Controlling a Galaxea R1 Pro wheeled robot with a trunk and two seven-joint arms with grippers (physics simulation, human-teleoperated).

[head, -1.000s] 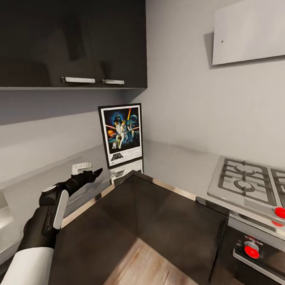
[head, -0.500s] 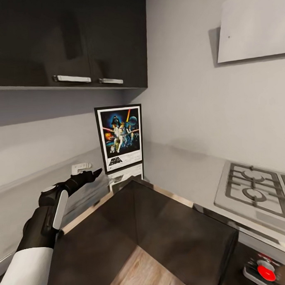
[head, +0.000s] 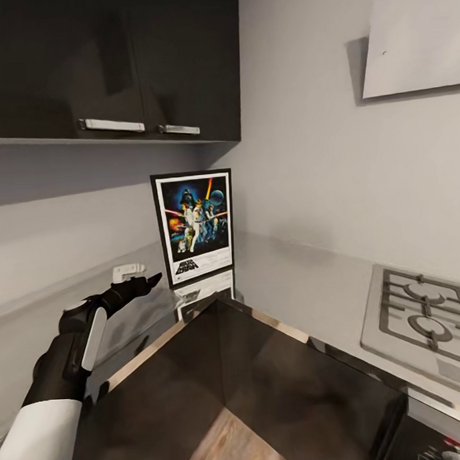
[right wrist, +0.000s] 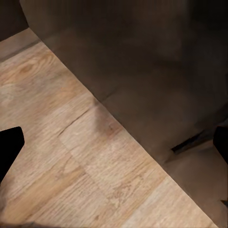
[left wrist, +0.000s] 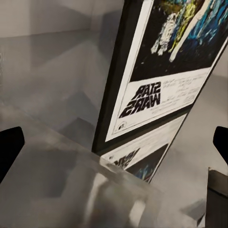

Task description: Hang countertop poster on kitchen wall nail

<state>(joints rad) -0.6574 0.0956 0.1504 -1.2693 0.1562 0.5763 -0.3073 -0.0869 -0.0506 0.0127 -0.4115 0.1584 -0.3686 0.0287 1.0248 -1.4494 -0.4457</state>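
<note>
Near the poster (head: 194, 223), left end effector (head: 150, 280) has edged closer.

Grey kitchen countertop (head: 306, 280) — the poster (head: 194, 225) stands upright in its corner.

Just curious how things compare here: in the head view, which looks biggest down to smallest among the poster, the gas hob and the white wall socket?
1. Gas hob: looks biggest, even cut off by the picture's edge.
2. Poster.
3. White wall socket: clearly smallest.

Dark wall cabinets (head: 109, 68), gas hob (head: 428, 322), wooden floor (right wrist: 71, 156).
</note>
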